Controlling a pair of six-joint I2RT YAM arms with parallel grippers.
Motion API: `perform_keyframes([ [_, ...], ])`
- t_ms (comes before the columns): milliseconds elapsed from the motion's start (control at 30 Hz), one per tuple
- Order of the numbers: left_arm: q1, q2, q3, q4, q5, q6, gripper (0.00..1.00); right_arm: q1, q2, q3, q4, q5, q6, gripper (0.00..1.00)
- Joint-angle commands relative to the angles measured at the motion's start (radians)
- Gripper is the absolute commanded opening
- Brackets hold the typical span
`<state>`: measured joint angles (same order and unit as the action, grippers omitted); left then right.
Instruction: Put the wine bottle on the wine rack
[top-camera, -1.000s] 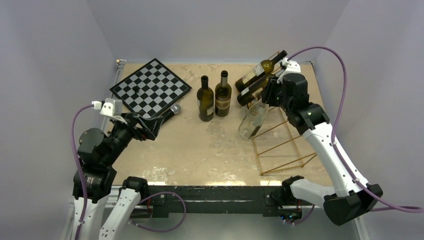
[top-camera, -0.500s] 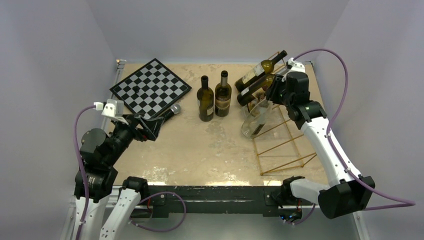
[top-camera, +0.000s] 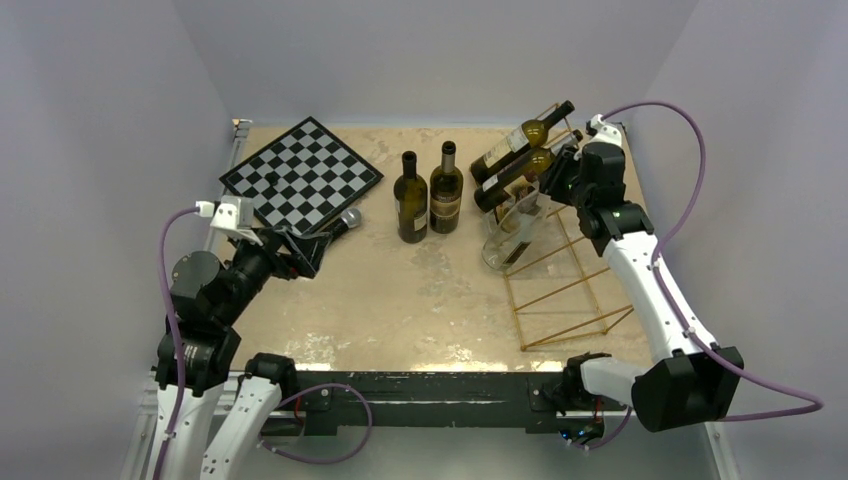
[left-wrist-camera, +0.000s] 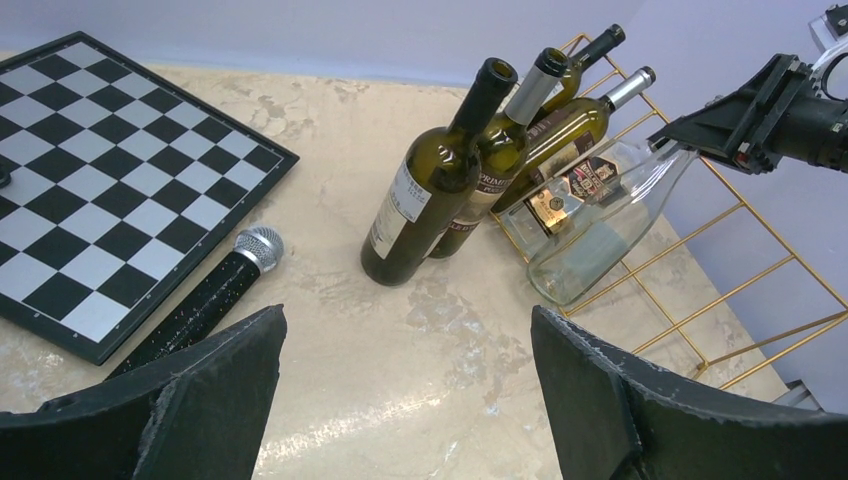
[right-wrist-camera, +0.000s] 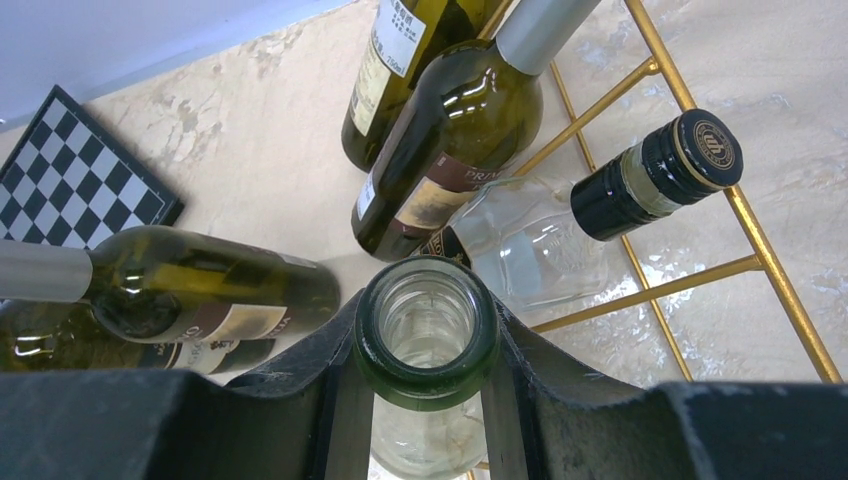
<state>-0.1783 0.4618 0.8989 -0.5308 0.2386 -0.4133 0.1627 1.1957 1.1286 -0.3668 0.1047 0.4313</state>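
Wine bottle (top-camera: 508, 235) first: where is it? asks the tech.

Me: It's the clear, uncorked one, tilted, neck uppermost in my right claw (top-camera: 548, 185). Both fingers are pressed against the neck just under the lip. Its base hangs low at the left edge of the wine rack (right-wrist-camera: 650, 290), just beside a clear, capped bottle that lies next to the two dark bottles (top-camera: 505, 183) lying in the far slots. Whether the base touches table or rod, I cannot tell.

Tech: And your other claw?

Me: My left claw (left-wrist-camera: 405, 395) is spread wide and holds nothing. It hovers above the table near the microphone (top-camera: 340, 225), well apart from the rack.

Tech: What worries you from here?

Me: The hold, mostly. It's smooth glass, pinched only at the neck, with all the weight below. I judge it could swivel or slide through my fingers once I swing it flatter. The base could also snag a thin rod and drag the light frame along, or miss the slot and drop between rods. The neighbour's capped neck lies close to mine, and a nudge might roll that bottle out. Two standing bottles (top-camera: 410, 205) are near on the left, so a wide swing of the base could topple them.
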Motion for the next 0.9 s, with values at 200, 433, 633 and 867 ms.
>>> perform_keyframes([
  [200,-0.003,0.005,-0.014,0.044,-0.007,-0.021,0.96,-0.037,-0.099,-0.079,0.074,-0.055,0.079,0.0],
  [433,-0.003,0.006,-0.022,0.042,-0.003,-0.024,0.96,-0.073,-0.107,-0.115,0.064,-0.023,0.12,0.0],
  [633,-0.003,0.002,-0.024,0.033,-0.006,-0.023,0.95,-0.079,-0.123,-0.145,0.066,0.065,0.181,0.0],
  [867,-0.003,-0.002,-0.025,0.025,-0.012,-0.021,0.95,-0.086,-0.133,-0.138,0.046,0.144,0.216,0.0],
])
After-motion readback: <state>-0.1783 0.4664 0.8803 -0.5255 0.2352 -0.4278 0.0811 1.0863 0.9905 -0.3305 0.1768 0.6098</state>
